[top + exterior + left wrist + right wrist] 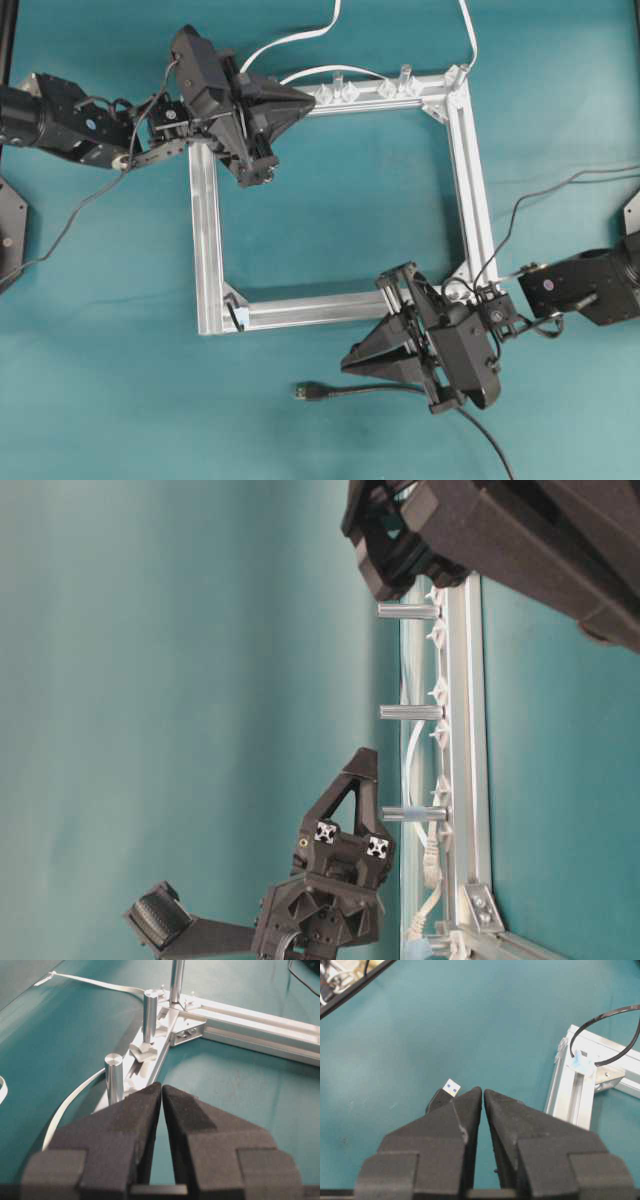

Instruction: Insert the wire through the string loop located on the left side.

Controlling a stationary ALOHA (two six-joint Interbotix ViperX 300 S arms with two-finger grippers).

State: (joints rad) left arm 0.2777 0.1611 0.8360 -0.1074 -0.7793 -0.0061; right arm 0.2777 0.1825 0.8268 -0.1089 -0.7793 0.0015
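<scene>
The wire is a thin black cable lying on the teal table in front of the frame, its silver-tipped plug pointing left. In the right wrist view the plug lies just left of my fingertips. My right gripper hovers over the cable, shut with nothing between its fingers. The string loop sits on the near left corner of the silver frame. My left gripper is over the far left corner, shut and empty.
A white cable curves behind the frame's far rail. Several upright silver posts and clear clips stand along that rail. The right arm's own black lead runs past the frame's right side.
</scene>
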